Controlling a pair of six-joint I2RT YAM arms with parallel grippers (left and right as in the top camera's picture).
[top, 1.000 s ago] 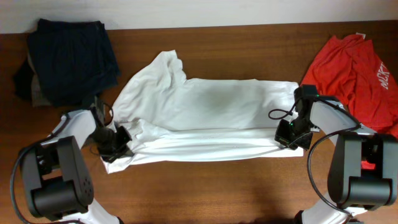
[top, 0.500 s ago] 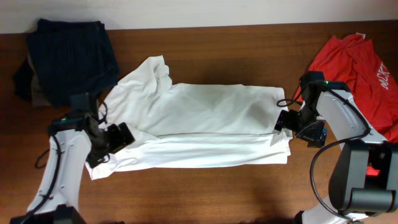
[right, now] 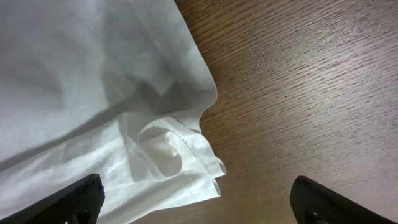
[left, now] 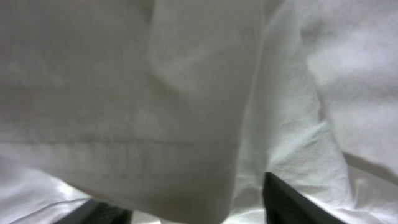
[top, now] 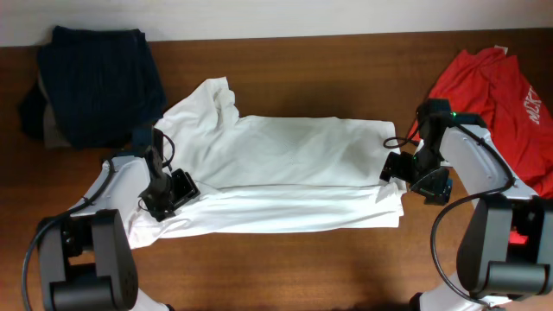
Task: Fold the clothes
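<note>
A white shirt point(top: 294, 173) lies across the middle of the table, folded lengthwise with a sleeve bunched at its upper left. My left gripper point(top: 171, 192) sits low on the shirt's left part. In the left wrist view white cloth point(left: 186, 93) fills the frame, and a fold of it hangs between the jaws of the left gripper point(left: 199, 211), which stand apart. My right gripper point(top: 406, 173) hovers at the shirt's right edge. In the right wrist view this gripper point(right: 199, 196) is wide open over the curled corner of the shirt point(right: 93, 93), holding nothing.
A dark blue pile of clothes point(top: 99, 82) lies at the back left. A red shirt point(top: 497, 104) is crumpled at the back right, close to the right arm. Brown wooden table point(top: 285, 268) shows along the front and beside the shirt's right edge point(right: 298, 93).
Both grippers have let go of the shirt, which has flattened after the fold. The left gripper has since moved right onto the shirt's left part. The right arm has stayed put for the last half second.
</note>
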